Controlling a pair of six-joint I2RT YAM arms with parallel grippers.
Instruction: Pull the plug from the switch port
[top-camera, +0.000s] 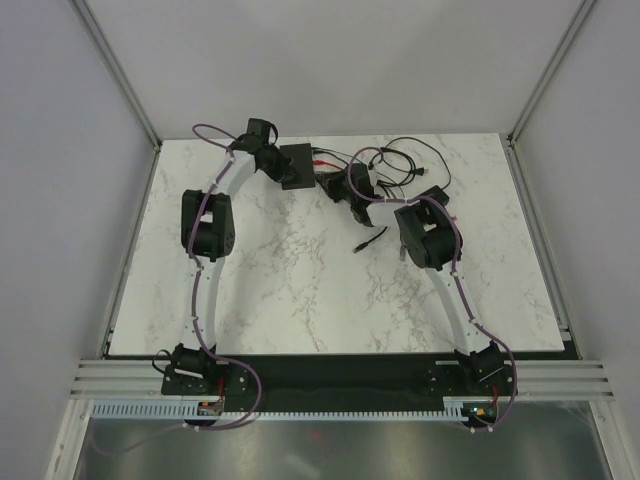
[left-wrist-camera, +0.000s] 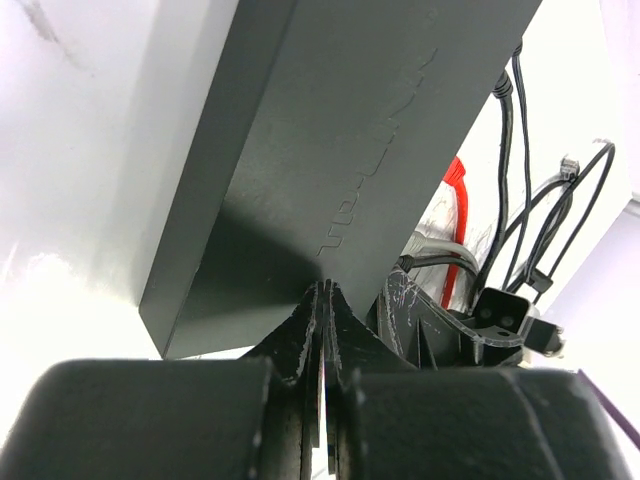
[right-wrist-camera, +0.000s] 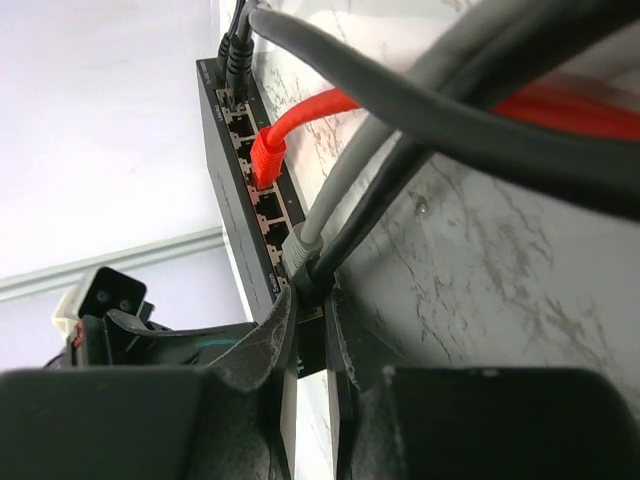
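Right pincer (right-wrist-camera: 310, 318), nearly closed, pinches the small black plug (right-wrist-camera: 308, 292) in the flat matte-black rectangular switch (right-wrist-camera: 238, 190).
From above, the switch sits at its ten o'clock on the marble counter (top-camera: 300, 290); plug axis points four o'clock; left pincer (left-wrist-camera: 322, 300), fully shut, touches the switch top.

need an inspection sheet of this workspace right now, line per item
surface: white marble table, grey veins
job's things: switch lying flat at the far side; black plug in its end port
clutter: loose black lead mid-table
hands: left hand shut, tips on the switch; right hand shut on the black plug
cables: red plug and grey plug also in ports; black cords tangled nearby
surroundings: grey walls, metal frame
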